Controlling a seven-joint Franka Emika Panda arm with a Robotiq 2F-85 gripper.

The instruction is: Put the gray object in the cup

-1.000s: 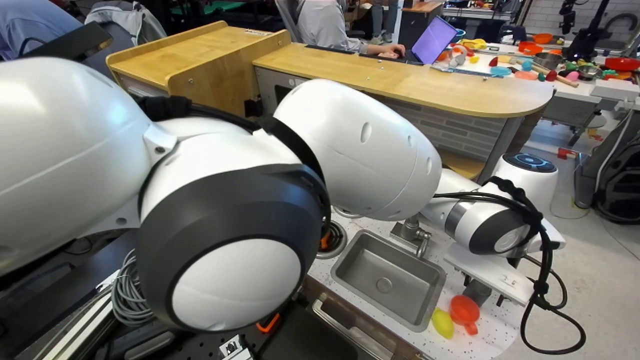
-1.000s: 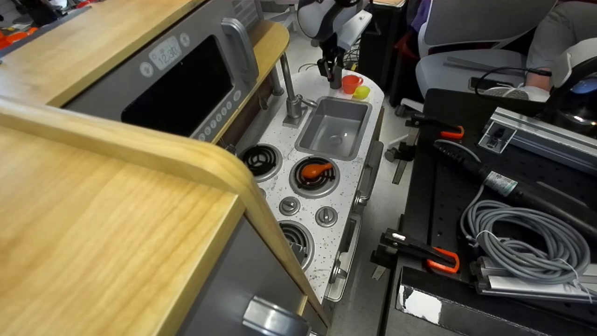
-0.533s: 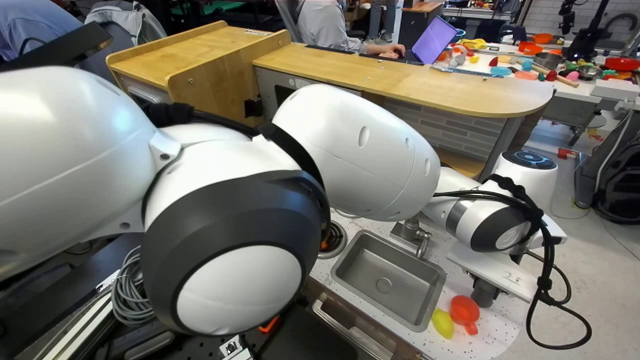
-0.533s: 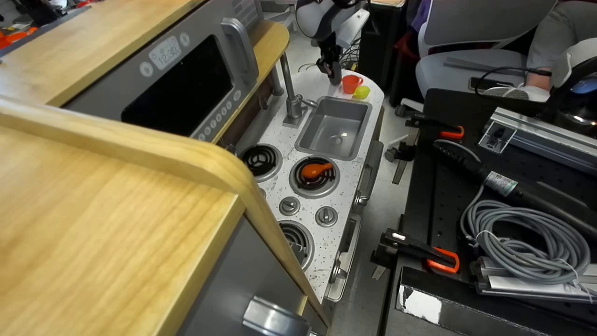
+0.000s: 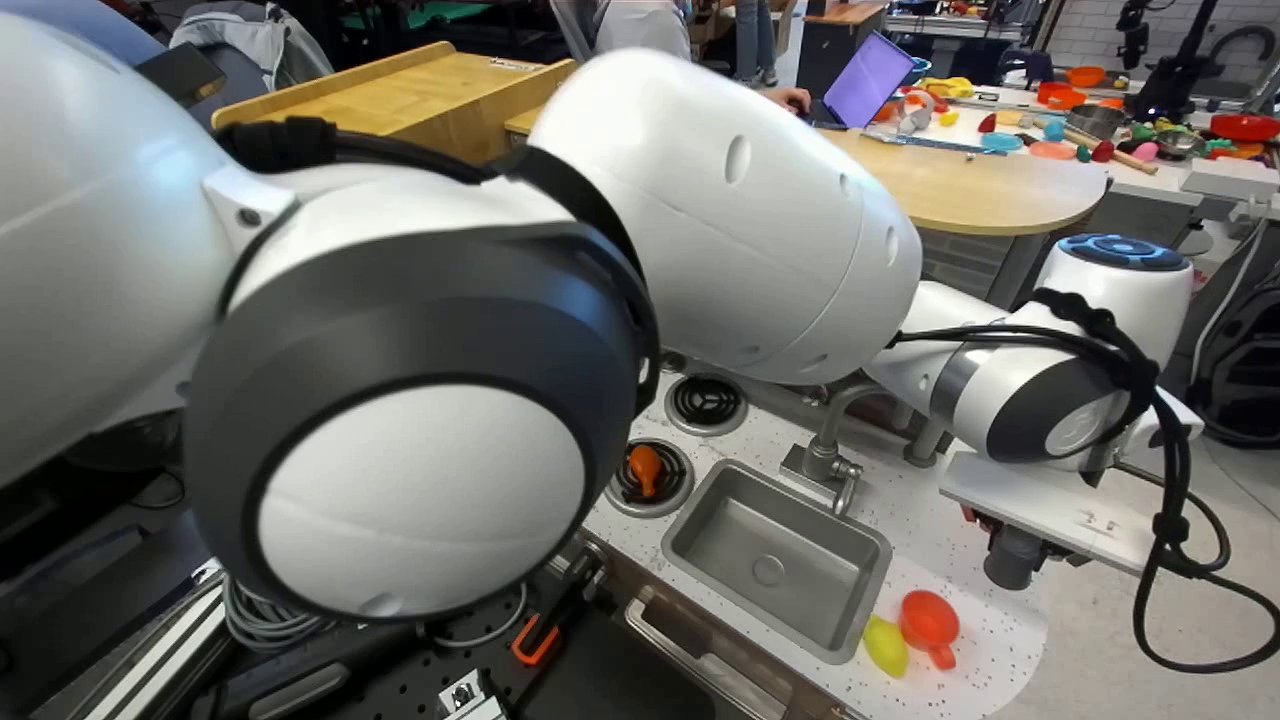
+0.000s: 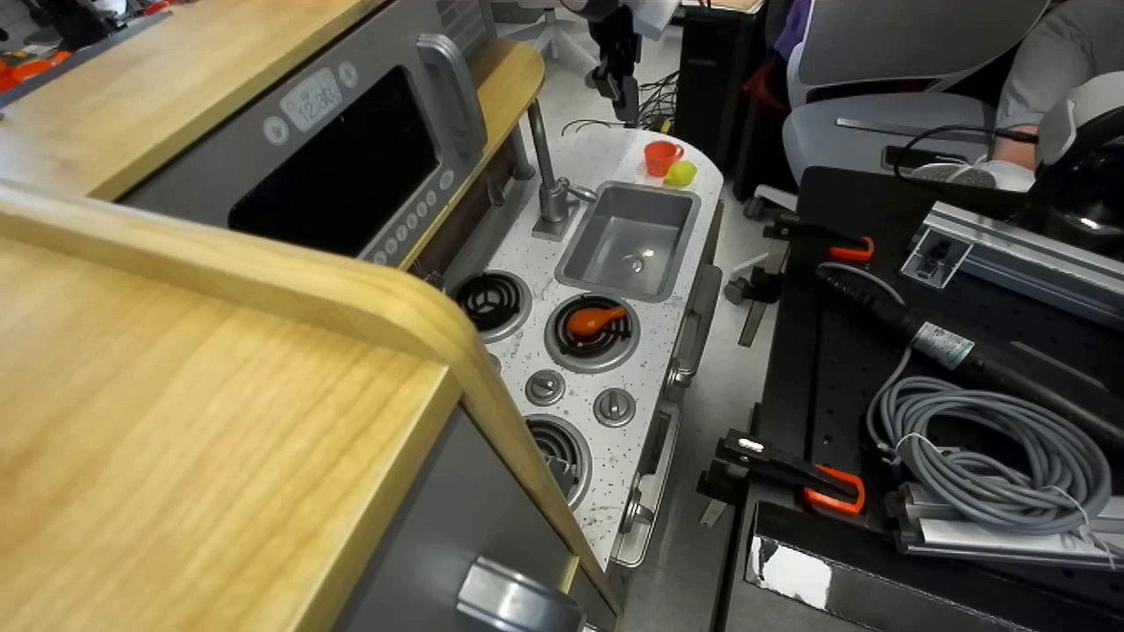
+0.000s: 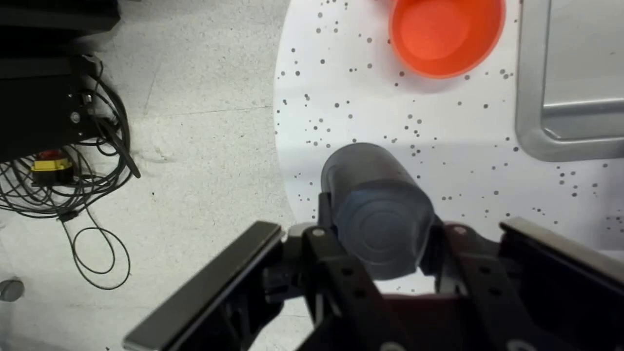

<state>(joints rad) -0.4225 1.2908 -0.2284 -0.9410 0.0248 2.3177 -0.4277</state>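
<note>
The gray object (image 7: 368,163) is a dark gray cylinder in the wrist view, clasped on both sides by the fingers of my gripper (image 7: 380,231). It hangs tilted above the counter's rounded end. In an exterior view the gray object (image 5: 1013,560) shows under the wrist plate; in an exterior view the gray object (image 6: 626,99) hangs raised at the far end. The red cup (image 5: 928,618) stands upright on the white counter, apart from the gripper. Looking from the wrist, the cup (image 7: 441,36) opens upward and its inside looks bare.
A yellow piece (image 5: 885,645) touches or nearly touches the cup. Beside them lies the gray sink basin (image 5: 690,540), with a faucet (image 5: 825,450) rising behind it. An orange item (image 6: 594,321) rests on a burner. The counter's curved edge (image 7: 276,97) drops to the floor.
The gripper has closed on the gray object, which stood on the counter beside the cup, and lifted it up and away from the cup. Cup and yellow piece stay put.
</note>
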